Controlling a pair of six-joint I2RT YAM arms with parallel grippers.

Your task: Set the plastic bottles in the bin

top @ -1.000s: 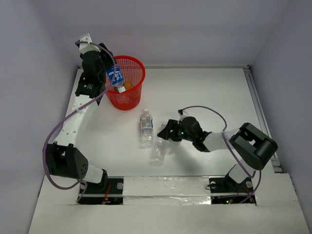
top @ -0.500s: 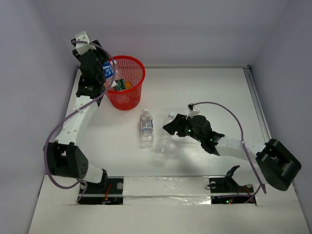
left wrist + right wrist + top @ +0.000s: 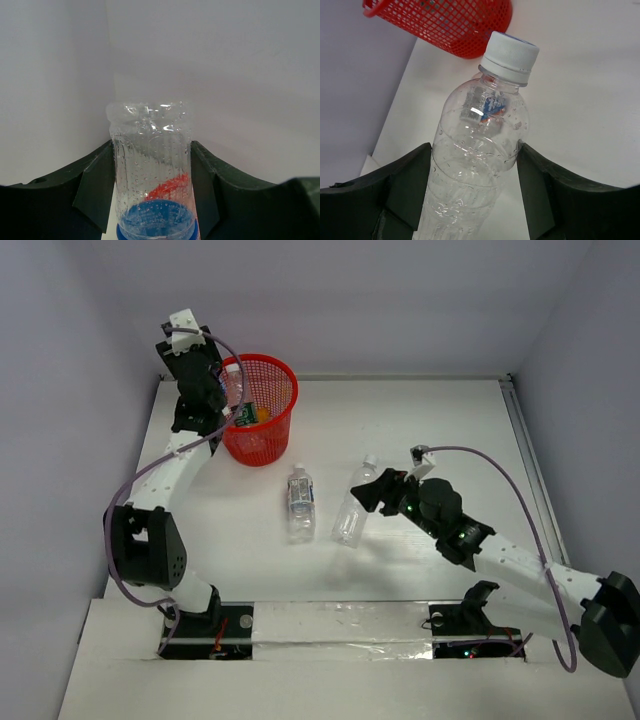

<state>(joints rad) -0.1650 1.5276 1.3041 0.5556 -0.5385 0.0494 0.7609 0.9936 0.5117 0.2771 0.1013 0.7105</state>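
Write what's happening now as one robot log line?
left gripper: holds blue-label bottle at bin | right gripper: holds clear bottle | third bottle: on table

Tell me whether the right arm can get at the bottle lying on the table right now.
Probably not yet. The right gripper is shut on a clear white-capped bottle, so its jaws have no room for another. The lying bottle is near with nothing between them, so reach itself looks fine.

Bare table (image 3: pixel 440 430) lies open from 12 to 3 o'clock of the right gripper (image 3: pixel 364 492) and its clamped clear bottle (image 3: pixel 349 522). A loose bottle (image 3: pixel 300 502) blocks its 9 o'clock. The left gripper (image 3: pixel 220 390), gripping a blue-labelled bottle (image 3: pixel 152 160), crowds the bin (image 3: pixel 264 446) at 9 o'clock.
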